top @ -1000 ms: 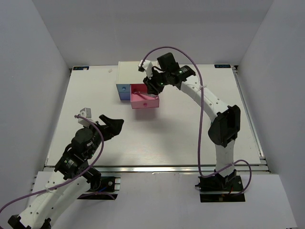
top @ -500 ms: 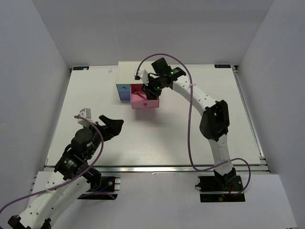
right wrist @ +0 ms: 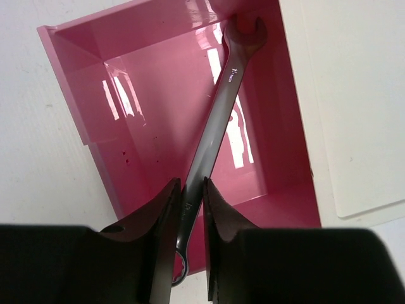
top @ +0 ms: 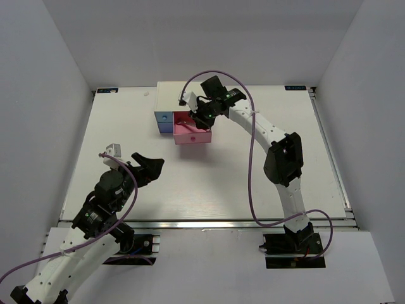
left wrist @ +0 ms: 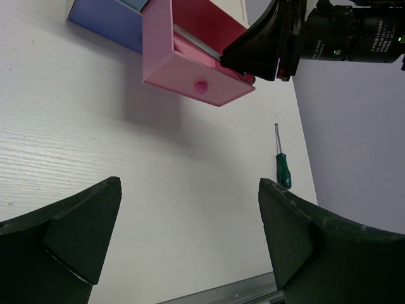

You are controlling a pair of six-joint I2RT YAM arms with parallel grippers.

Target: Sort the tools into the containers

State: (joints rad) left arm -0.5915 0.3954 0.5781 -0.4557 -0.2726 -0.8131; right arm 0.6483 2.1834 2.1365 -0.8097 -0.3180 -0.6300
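The white cabinet [top: 168,95] stands at the back of the table with its pink drawer [top: 192,134] pulled out. My right gripper [top: 204,118] hangs over this drawer. In the right wrist view it [right wrist: 192,206] is shut on the silver wrench [right wrist: 221,104], whose far head reaches the drawer's [right wrist: 152,95] back corner. My left gripper [top: 149,166] is open and empty above bare table, well short of the cabinet. Its wrist view [left wrist: 188,190] shows the pink drawer [left wrist: 190,79] and the green-handled screwdriver [left wrist: 283,170] lying on the table. The small dark screwdrivers are out of view.
A light blue drawer front [top: 164,120] sits shut left of the pink drawer, and a periwinkle front [left wrist: 104,24] shows in the left wrist view. A metal rail [top: 202,223] runs along the table's near edge. White walls enclose the sides and back.
My right gripper moved left and down into the open pink drawer with the wrench, its elbow swinging left. The left arm has not moved.
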